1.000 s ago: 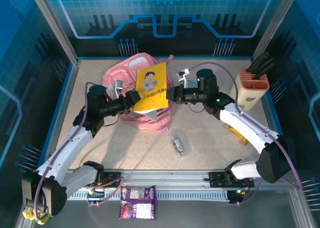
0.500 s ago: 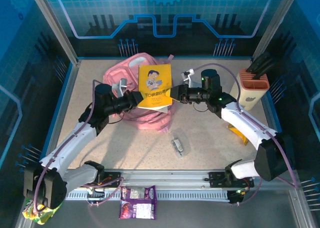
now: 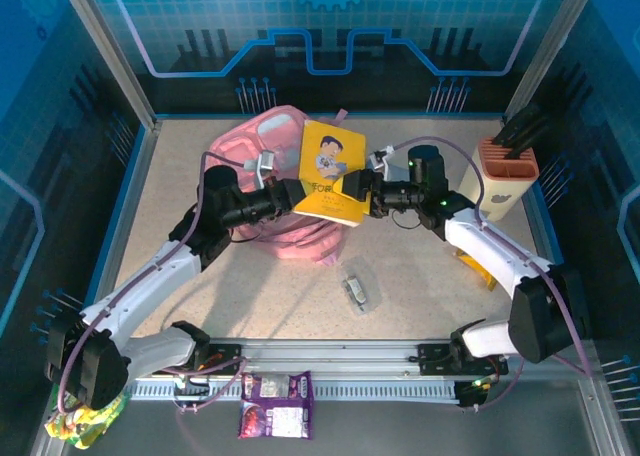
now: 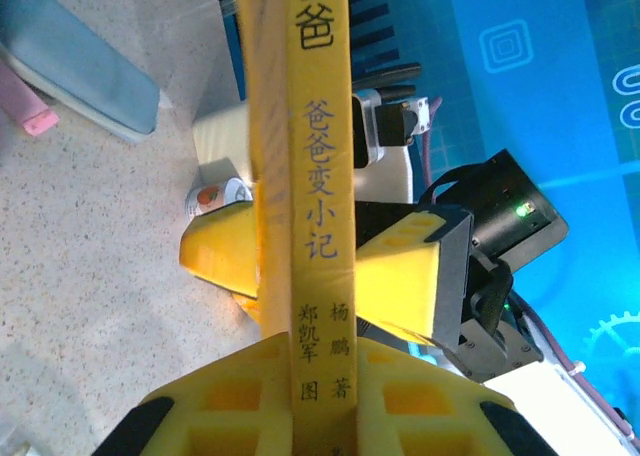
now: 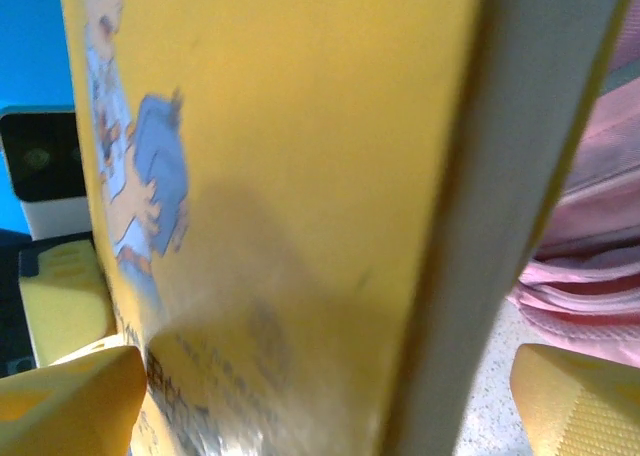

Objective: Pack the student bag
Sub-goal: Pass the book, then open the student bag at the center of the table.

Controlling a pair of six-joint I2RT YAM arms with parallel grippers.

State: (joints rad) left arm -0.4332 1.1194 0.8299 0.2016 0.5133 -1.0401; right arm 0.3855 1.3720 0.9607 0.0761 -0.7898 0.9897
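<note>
A yellow book (image 3: 333, 169) with a cartoon cover is held up on edge over the right side of the student bag (image 3: 250, 156), a soft pink backpack lying at the back left of the table. My left gripper (image 3: 298, 193) is shut on the book's lower spine (image 4: 322, 226), with a yellow finger pressed on each side. My right gripper (image 3: 358, 186) is open. Its fingers (image 5: 70, 396) stand wide apart on either side of the book's other edge. The bag's pink fabric (image 5: 590, 246) shows behind the book in the right wrist view.
A beige holder (image 3: 508, 176) with an orange top and black tools stands at the right edge. A small clear packet (image 3: 357, 291) lies at the front middle. A purple snack pack (image 3: 275, 404) lies on the front rail. A yellow item (image 3: 472, 266) lies under the right arm.
My left gripper has shut on the book and my right gripper has opened and let go. The book has swung clockwise and shifted right.
</note>
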